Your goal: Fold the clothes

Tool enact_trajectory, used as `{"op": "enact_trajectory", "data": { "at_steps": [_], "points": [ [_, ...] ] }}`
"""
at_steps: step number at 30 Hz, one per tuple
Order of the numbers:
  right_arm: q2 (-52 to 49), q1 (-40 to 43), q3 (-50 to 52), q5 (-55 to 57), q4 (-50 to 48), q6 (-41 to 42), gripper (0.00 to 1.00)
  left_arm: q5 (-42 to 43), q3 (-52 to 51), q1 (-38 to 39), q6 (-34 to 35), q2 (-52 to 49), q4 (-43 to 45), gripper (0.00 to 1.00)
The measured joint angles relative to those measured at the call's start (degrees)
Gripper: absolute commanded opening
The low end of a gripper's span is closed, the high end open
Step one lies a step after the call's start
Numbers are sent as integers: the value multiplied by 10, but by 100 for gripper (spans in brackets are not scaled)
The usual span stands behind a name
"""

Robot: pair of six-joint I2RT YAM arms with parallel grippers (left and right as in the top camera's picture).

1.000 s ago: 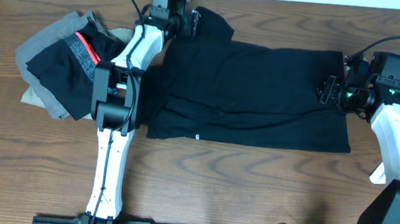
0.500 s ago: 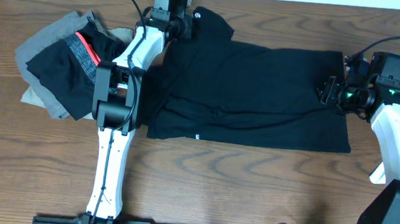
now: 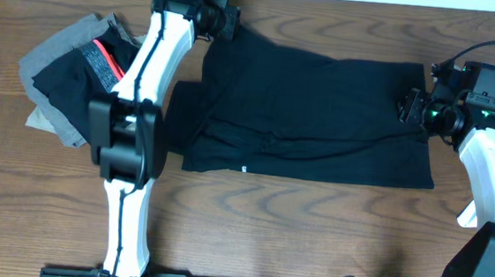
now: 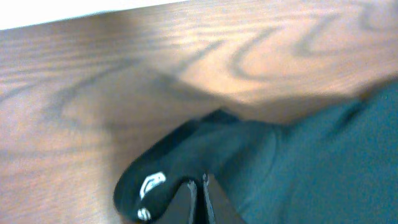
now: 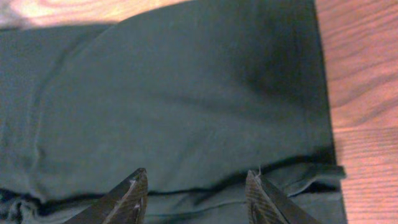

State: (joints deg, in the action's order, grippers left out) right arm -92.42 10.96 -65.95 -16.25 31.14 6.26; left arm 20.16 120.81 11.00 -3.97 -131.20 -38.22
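Note:
A large black T-shirt (image 3: 311, 117) lies spread across the middle of the table, with a small white label (image 3: 244, 169) at its near edge. At the shirt's far left corner, my left gripper (image 3: 226, 20) is shut on a bunched fold of black fabric. In the left wrist view that gripper (image 4: 202, 183) pinches this fold (image 4: 205, 149), and a white printed mark (image 4: 151, 185) shows beside the jaws. My right gripper (image 3: 407, 107) hovers at the shirt's right edge. In the right wrist view this gripper (image 5: 196, 180) is open over the black cloth (image 5: 186, 93), holding nothing.
A heap of other clothes (image 3: 71, 80), grey with a black piece and a red band (image 3: 103, 56), lies at the table's left. Bare wood table (image 3: 293, 231) runs along the near side. The left arm (image 3: 140, 103) stretches over the shirt's left edge.
The left gripper closed on the shirt's far left corner and rose. The right gripper has hardly moved.

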Motion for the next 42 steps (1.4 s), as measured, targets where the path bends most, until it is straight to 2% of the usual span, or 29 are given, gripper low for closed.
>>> {"op": "enact_trajectory", "data": {
  "at_steps": [8,13,18,25,34,38,42],
  "points": [
    [0,0,0,22,-16,0,52,-33,8,30,-10,35,-206,6],
    [0,0,0,39,-18,0,52,-68,7,37,-10,34,-292,5],
    [0,0,0,48,-28,0,61,-83,7,37,-6,34,-370,6],
    [-25,0,0,21,-98,-28,63,-86,7,37,-3,34,-398,6],
    [-180,1,-6,17,-320,-37,62,-90,7,37,-1,34,-352,6],
    [-237,3,-6,17,-382,-12,58,-90,7,37,6,34,-348,7],
    [-262,4,-6,22,-405,28,61,-90,7,37,8,34,-348,6]
  ]
}}
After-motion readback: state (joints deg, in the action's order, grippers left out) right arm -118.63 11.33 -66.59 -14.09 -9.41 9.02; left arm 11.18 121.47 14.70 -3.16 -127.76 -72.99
